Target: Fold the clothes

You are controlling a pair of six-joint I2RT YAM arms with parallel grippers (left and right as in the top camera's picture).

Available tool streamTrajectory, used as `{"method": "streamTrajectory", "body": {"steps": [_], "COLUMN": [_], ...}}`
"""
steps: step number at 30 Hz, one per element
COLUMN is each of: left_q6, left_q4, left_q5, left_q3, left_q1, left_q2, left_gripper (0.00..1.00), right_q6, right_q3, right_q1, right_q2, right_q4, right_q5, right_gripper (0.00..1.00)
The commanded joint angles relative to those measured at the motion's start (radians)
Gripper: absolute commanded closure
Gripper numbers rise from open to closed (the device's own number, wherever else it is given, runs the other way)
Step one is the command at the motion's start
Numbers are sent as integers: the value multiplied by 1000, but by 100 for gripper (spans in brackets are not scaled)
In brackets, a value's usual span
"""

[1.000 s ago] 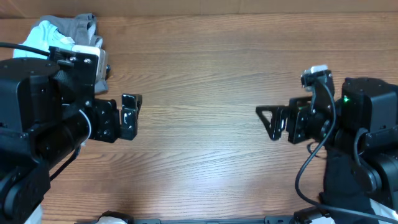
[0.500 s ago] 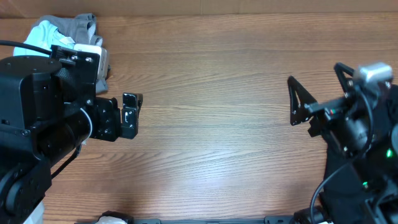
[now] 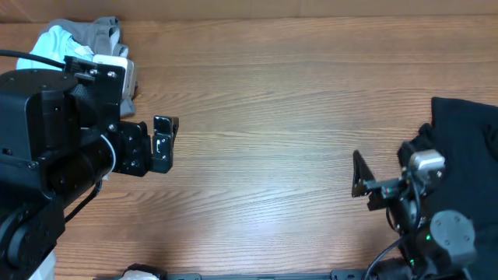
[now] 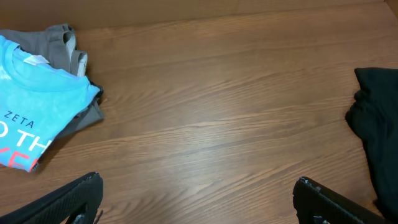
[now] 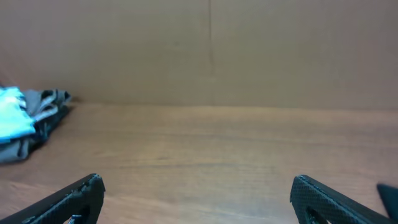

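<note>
Pulls right gripper [image 5: 198, 188] back toward near edge, spread and empty, exposing unfolded black shirt [image 3: 467, 128] at right, likely next; keeps left gripper [image 4: 198, 185] spread, unmoved; leaves blue shirt [image 4: 31, 106] folded far left.

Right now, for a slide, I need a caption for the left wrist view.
Folded light blue T-shirt on grey shirt; black shirt waits across the table.

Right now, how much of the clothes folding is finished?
Looks done: the light blue T-shirt lies folded on a grey shirt. In hand: nothing; the left hand and right hand are open and empty. Left: the black shirt lies rumpled on the right.
</note>
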Motion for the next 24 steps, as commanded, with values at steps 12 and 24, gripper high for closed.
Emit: {"method": "streamTrajectory", "body": {"steps": [12, 24], "left_q6": [-13, -13], "left_q4": [1, 1], "left_q5": [7, 7], "left_q3": [0, 0], "left_q1": [-8, -8], "left_q2": [5, 5], "left_gripper": [0, 0], "right_q6": [11, 11], "right_q3": [-509, -538], "right_q1": [-61, -159], "right_q2": [-249, -275], "right_q4": [448, 394], "right_q5": [-50, -69], "right_gripper": [0, 0]}}
